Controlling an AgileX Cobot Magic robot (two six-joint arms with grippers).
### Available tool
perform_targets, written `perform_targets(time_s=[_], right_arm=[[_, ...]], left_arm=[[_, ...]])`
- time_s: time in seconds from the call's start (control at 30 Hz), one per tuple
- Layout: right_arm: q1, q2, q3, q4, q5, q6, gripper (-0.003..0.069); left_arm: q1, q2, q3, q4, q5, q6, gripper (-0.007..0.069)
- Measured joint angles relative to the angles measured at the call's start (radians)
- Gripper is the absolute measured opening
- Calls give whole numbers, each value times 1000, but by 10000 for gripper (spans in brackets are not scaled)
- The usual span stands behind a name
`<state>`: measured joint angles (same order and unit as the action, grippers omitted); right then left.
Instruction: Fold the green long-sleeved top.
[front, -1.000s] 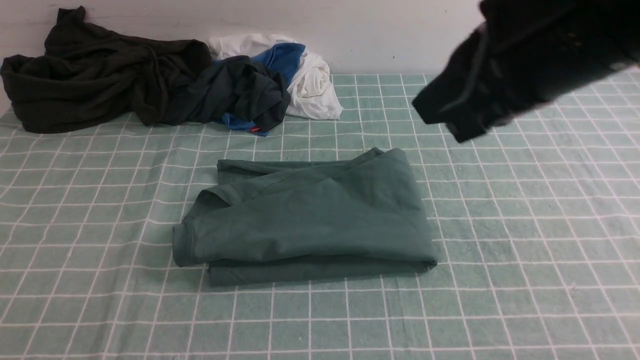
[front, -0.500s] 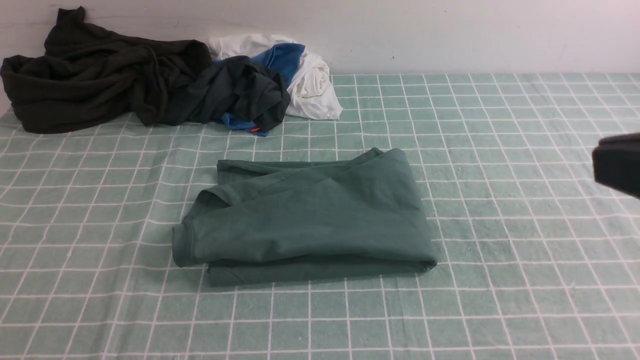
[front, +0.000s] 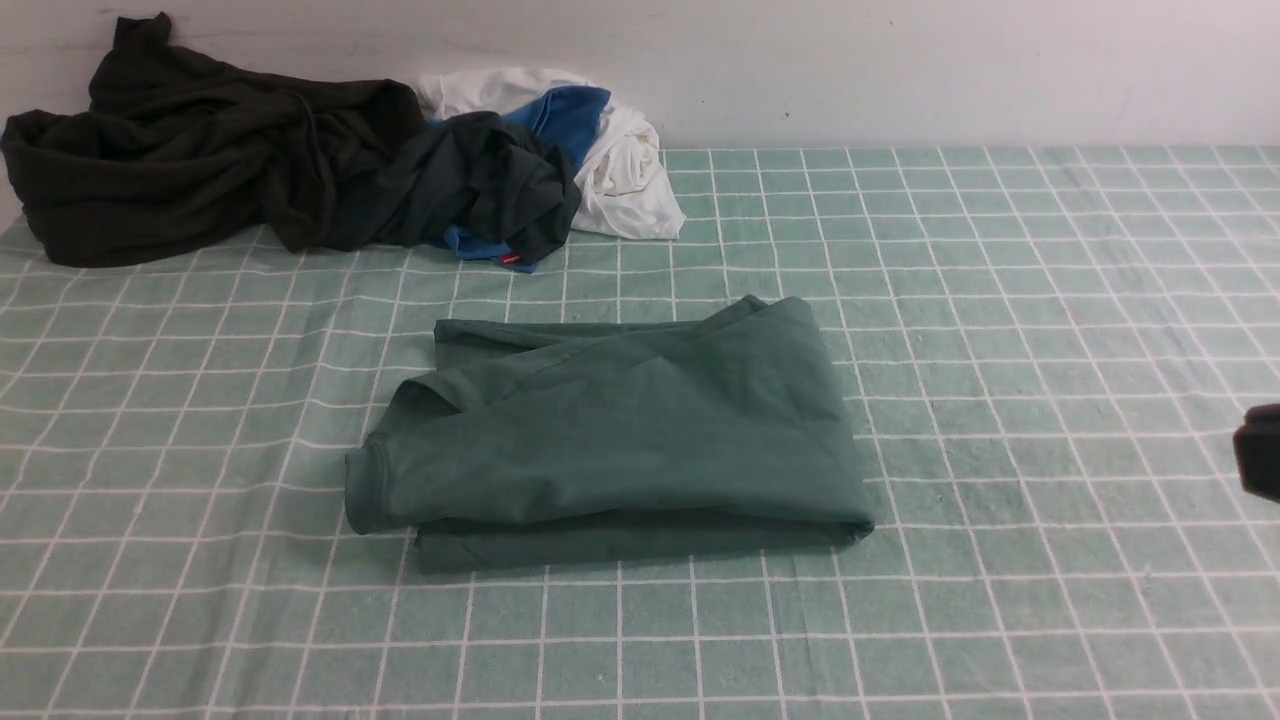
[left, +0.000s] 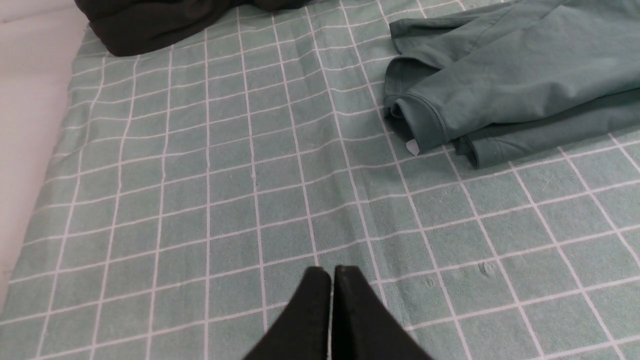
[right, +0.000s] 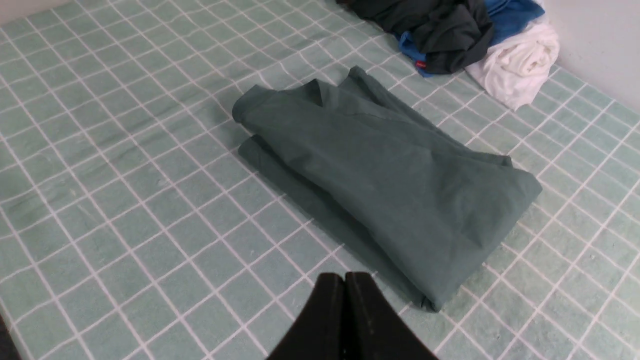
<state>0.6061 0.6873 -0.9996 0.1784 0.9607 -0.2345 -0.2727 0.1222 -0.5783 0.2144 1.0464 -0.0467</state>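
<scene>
Green long-sleeved top folded mid-cloth, bare checked tablecloth all round its edges, both jaws closed, empty.

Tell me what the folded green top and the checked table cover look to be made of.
Green long-sleeved top: soft matte knit, probably cotton jersey; it drapes in rounded folds with a stitched cuff. Checked table cover: woven cloth, seemingly slightly napped, creasing gently.

Table covered by a pale green white-gridded cloth: folded green long-sleeved top at centre; black-brown garment, dark green garment and blue-and-white garment heaped along far-left edge.
</scene>
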Motion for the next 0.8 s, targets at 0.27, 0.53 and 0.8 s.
perform_targets(time_s=[0.27,0.53,0.8], right_arm=[[-41,-124,317,-118,-447,99,-13],[-405,-416,749,-161,-750,309,-13],[-677,-682,1020,-184,-754,337,-13]], left_arm=[[0,0,0,3,0,0,-3],[0,0,0,3,0,0,-3],[0,0,0,3,0,0,-3]])
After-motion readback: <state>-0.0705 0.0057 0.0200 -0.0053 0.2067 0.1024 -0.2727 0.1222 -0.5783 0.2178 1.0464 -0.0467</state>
